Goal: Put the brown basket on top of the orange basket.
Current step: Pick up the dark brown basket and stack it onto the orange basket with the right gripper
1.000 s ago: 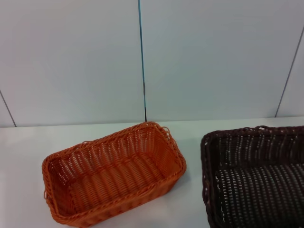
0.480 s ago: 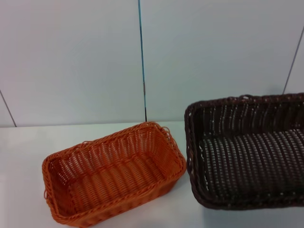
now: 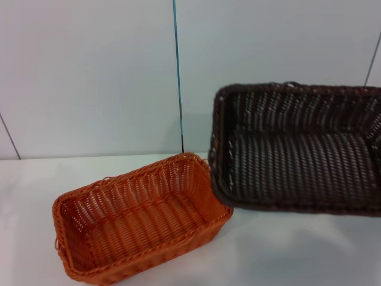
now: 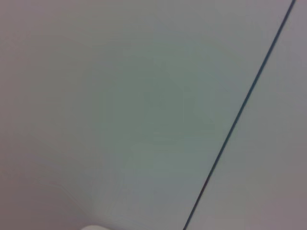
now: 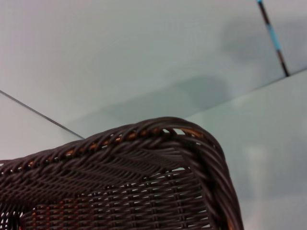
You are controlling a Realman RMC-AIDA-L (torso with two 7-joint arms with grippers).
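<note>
The brown basket (image 3: 297,149) hangs in the air at the right of the head view, above the table and tilted so its open side faces me. Its left corner overlaps the far right corner of the orange basket (image 3: 143,217), which rests on the white table at centre left with its opening up. The right wrist view shows the brown basket's braided rim and a corner (image 5: 144,158) very close. Neither gripper shows in any view, and what holds the brown basket lies past the right edge of the head view.
The white table (image 3: 286,250) runs across the front. A pale panelled wall with a dark vertical seam (image 3: 178,77) stands right behind the baskets. The left wrist view shows only the wall and a seam (image 4: 240,110).
The brown basket has risen from the table at the lower right and moved up and left, tilting its opening toward me. The orange basket has not moved.
</note>
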